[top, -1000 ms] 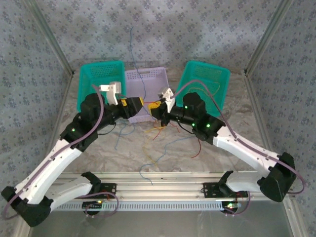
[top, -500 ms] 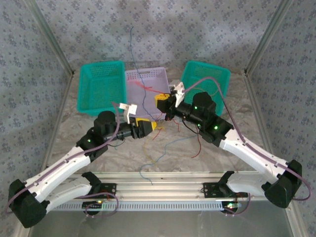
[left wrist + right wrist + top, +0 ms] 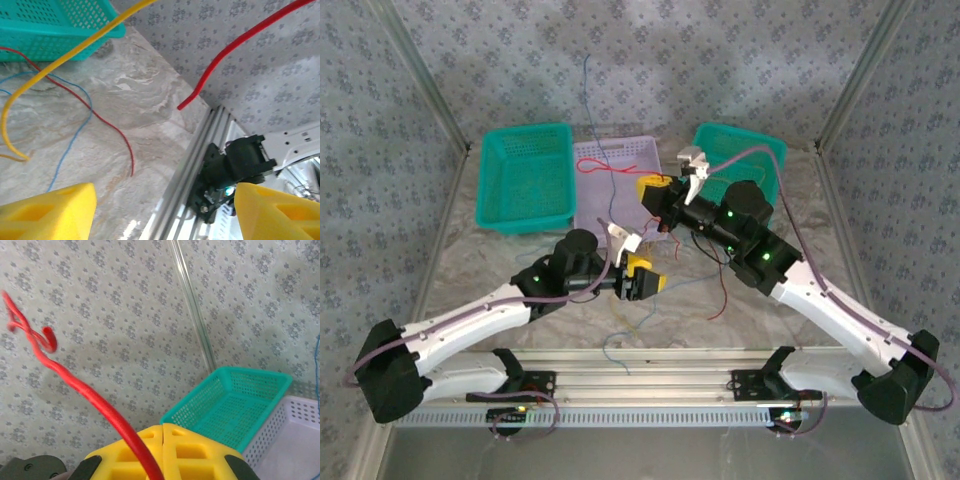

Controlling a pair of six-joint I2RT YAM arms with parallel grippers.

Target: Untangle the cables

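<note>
Right tool (image 3: 654, 188) is clenched on a red cable (image 3: 107, 412), holding it in the air above the lilac basket (image 3: 620, 150) at the far edge of the tabletop (image 3: 480, 255). The right wrist view shows the strand running out from between the closed yellow fingers (image 3: 195, 450) and curling up to a hooked end. Left tool (image 3: 642, 284) hovers over the middle of the tabletop, released, its yellow fingers (image 3: 50, 210) spread with nothing between them. Beneath and around it the rest of the cables (image 3: 90, 107), red, blue and yellow strands, lie loosely crossed on the marbled surface between the arms and the baskets. A left teal basket (image 3: 525, 130) and a right teal basket (image 3: 740, 135) flank the lilac one along the far edge.
</note>
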